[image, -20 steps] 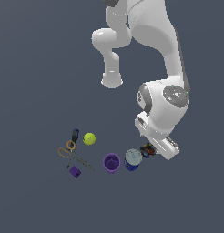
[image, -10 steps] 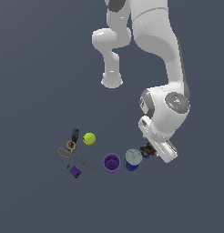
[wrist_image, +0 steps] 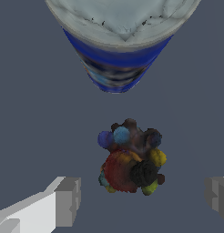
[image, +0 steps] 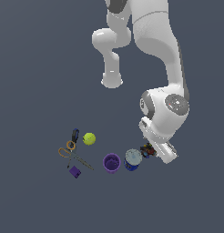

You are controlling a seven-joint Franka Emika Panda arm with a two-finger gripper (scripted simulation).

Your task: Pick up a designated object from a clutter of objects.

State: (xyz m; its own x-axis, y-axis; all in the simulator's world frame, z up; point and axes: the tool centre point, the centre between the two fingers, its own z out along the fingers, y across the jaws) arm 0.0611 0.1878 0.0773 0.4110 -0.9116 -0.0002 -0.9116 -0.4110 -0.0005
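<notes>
The designated object is a small dark lumpy thing (wrist_image: 131, 159) with red, blue and yellow specks. It lies on the grey floor beside the blue white-topped can (wrist_image: 117, 41). In the exterior view the lump (image: 147, 150) sits just to the right of the can (image: 132, 159), mostly in view beside my hand. My gripper (wrist_image: 143, 200) is open, its two fingers spread wide on either side of the lump, still well above the floor. It holds nothing. In the exterior view the gripper (image: 152, 152) is over the lump.
A purple cup (image: 111, 163) stands left of the can in the exterior view. Further left are a yellow-green ball (image: 89, 139), a dark blue marker (image: 75, 134), orange-handled scissors (image: 70, 152) and a purple block (image: 74, 172).
The arm has sunk a little lower over the lump by the can. The objects have not moved.
</notes>
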